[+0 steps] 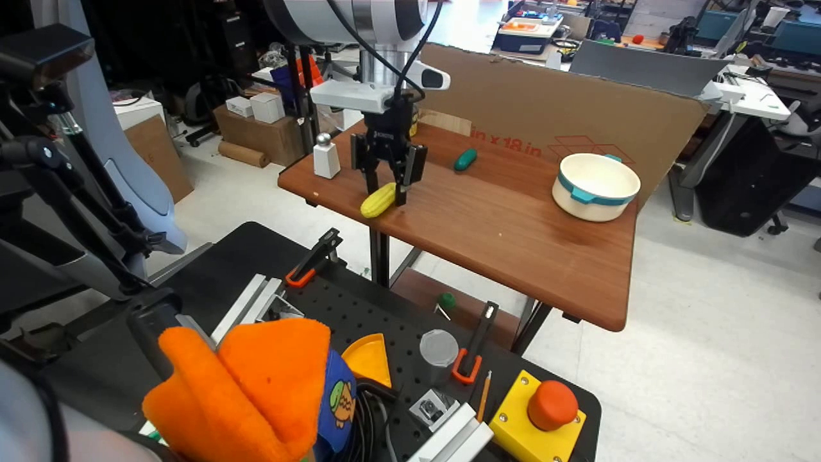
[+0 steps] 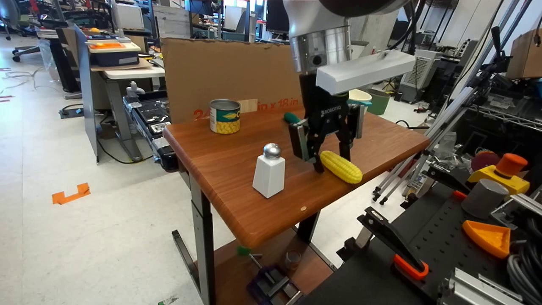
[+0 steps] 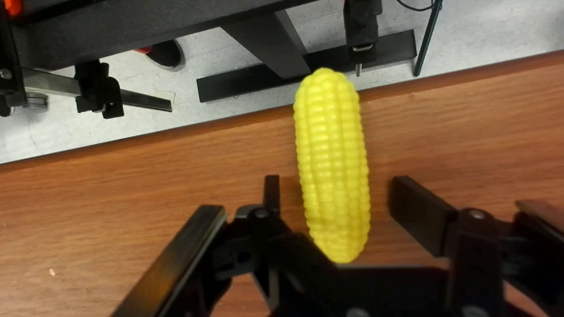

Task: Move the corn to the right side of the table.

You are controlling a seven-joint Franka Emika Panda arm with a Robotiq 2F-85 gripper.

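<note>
In an exterior view I look down over the black pegboard cart (image 1: 378,317) onto the worktop (image 1: 487,212). In an exterior view I look at a shallower angle across the worktop's corner, past the white shaker (image 2: 269,176). Both exterior views share the gripper (image 1: 387,192) and cardboard panel (image 1: 551,102). My wrist view faces down, close above the corn (image 3: 332,167).

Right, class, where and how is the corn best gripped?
Probably around the middle of the corn, coming from above, jaws closing on its long sides. It lies on the table, long and slim, and in the wrist view the open jaws flank it without touching.
</note>
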